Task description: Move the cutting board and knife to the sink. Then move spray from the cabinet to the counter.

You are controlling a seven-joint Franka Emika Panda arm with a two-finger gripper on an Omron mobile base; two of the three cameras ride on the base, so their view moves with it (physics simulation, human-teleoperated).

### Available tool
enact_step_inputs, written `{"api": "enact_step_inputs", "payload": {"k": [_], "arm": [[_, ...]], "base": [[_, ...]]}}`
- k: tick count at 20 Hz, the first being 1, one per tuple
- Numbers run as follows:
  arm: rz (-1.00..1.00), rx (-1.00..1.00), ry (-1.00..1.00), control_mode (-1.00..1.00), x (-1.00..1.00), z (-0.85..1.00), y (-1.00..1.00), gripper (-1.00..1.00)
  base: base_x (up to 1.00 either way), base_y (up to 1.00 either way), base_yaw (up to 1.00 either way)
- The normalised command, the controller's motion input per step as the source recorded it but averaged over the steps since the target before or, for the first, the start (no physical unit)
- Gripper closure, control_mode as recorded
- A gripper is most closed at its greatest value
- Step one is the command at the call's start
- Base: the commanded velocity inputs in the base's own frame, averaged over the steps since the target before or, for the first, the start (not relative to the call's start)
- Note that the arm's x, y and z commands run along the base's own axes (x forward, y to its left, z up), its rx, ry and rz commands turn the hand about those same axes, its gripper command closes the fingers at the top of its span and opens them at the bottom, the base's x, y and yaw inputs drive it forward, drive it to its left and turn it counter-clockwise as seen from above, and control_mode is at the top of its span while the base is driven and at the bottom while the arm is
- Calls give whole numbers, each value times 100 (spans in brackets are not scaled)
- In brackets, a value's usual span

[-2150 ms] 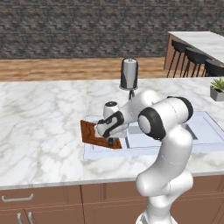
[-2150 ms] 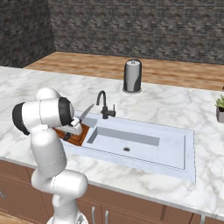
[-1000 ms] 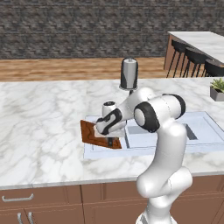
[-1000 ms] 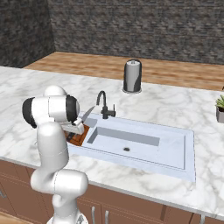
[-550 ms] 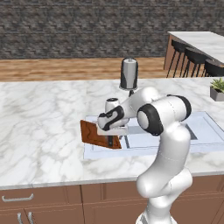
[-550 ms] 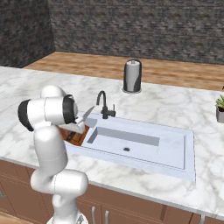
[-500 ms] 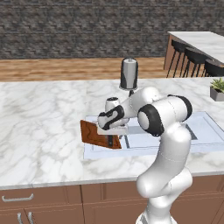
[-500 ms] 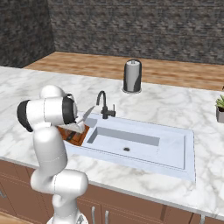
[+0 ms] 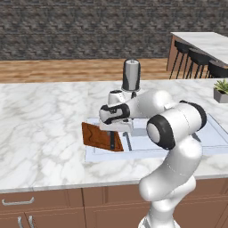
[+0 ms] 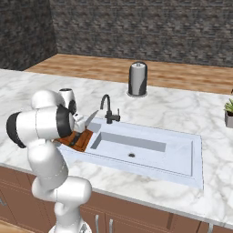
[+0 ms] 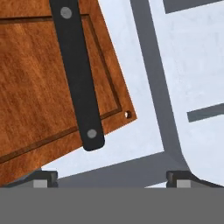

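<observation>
Ben: Board time is nearly over, I think. See the flat red-brown wooden cutting board [image 9: 100,137]? It leans at the sink's end, and the slim knife with the black handle [image 11: 78,74] lies on top of it.

Mia: Where is that in the white sink [image 10: 182,159]?

Ben: In the right base view the board is at about 9 o'clock of the basin. The black tap [image 10: 108,109] stands at 11 o'clock.

Mia: Is the robot holding anything?

Ben: No. The two-finger gripper [image 11: 111,177] has its jaws wide apart, just over the board. Nothing sits between them.

Mia: So what comes next?

Ben: My guess is the first job is done. Next the arm has to lift away and go find the spray bottle in the cabinet. I cannot see the bottle from here, so the base may need to drive.

Mia: Any words to read?

Ben: None. The grey round canister [image 9: 131,76] on the white marble counter [image 9: 40,116] has no label I can make out.
</observation>
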Motion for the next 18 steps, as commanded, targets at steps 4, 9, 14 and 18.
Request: {"api": "enact_step_inputs", "payload": {"k": [4,9,14,18], "arm": [[-9,0,2,-100,-38,57,0,-100],[-10,0,0,-100,-59,46,-4,-100],[-11,0,0,-100,-76,37,-14,-100],[-11,0,-1,-100,-69,34,-4,-100]], "base": [[0,0,0],[0,0,0],[0,0,0],[0,0,0]]}}
